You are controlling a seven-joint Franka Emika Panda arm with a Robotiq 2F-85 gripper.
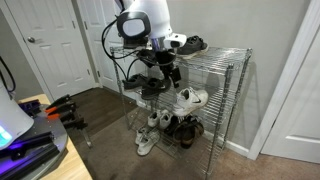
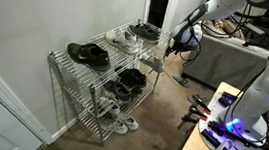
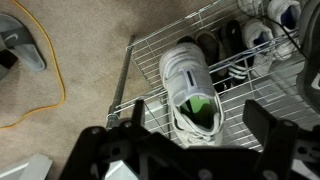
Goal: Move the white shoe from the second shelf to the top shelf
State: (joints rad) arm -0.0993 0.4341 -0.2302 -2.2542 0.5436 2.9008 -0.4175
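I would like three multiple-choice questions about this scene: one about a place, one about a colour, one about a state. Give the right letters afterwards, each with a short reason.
1. Where does the white shoe nearest the tool lie?
A. On the carpet
B. On the middle shelf
C. On the lowest shelf

2. What colour shows inside that shoe?
A. Red
B. Blue
C. Green

3. In what state is the tool?
A. Open, holding nothing
B. Shut on the shoe
C. Shut on a lace

Answers:
1. B: in both exterior views the shoe sits on the middle wire tier, and the wrist view shows other shoes below it through the grid.
2. C: the wrist view looks into the opening, where the inside is bright green.
3. A: in the wrist view the fingers stand wide apart above the shoe and grip nothing.
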